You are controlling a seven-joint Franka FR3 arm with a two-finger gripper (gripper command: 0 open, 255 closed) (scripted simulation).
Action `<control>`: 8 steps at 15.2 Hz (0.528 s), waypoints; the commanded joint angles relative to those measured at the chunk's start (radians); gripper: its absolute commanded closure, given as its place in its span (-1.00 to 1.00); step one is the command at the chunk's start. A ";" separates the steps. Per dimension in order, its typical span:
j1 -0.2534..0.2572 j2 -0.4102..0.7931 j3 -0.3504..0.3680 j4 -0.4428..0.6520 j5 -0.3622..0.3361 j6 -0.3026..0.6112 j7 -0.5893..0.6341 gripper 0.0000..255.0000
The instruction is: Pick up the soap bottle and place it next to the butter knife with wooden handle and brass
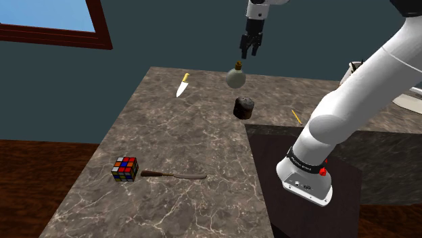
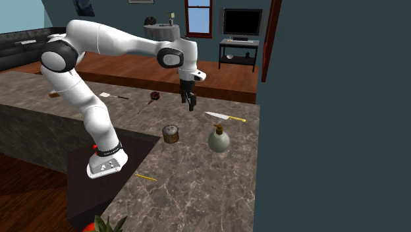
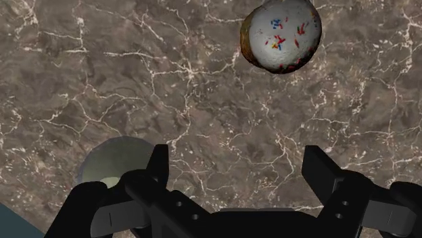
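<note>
My gripper (image 1: 249, 51) hangs above the counter (image 1: 189, 135) with its black fingers spread wide and only veined stone between them. The soap bottle (image 1: 237, 76) stands upright just beneath me, off to the outside of one finger (image 3: 160, 162) and touching neither. It is a round, pale grey-green flask with a short brownish-gold top. Near it, a little further from my fingers, sits a cupcake (image 3: 280, 35), dark brown at the sides with white icing and coloured sprinkles. On the bottle's other side lies a small knife (image 1: 182, 85) with a white blade and a yellow handle. The butter knife (image 1: 174, 175), slim and brown with a wood-toned handle, lies flat well apart from me across the brown marble-patterned slab, just beside a colourful puzzle cube (image 1: 125, 168). A thin yellow pencil (image 1: 295, 115) rests towards my stand
</note>
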 commanded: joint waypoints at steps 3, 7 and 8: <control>-0.008 0.151 -0.050 0.087 0.042 0.057 -0.094 -1.00; -0.031 0.315 -0.085 0.213 0.107 0.079 -0.192 -1.00; -0.040 0.357 -0.090 0.249 0.125 0.081 -0.215 -1.00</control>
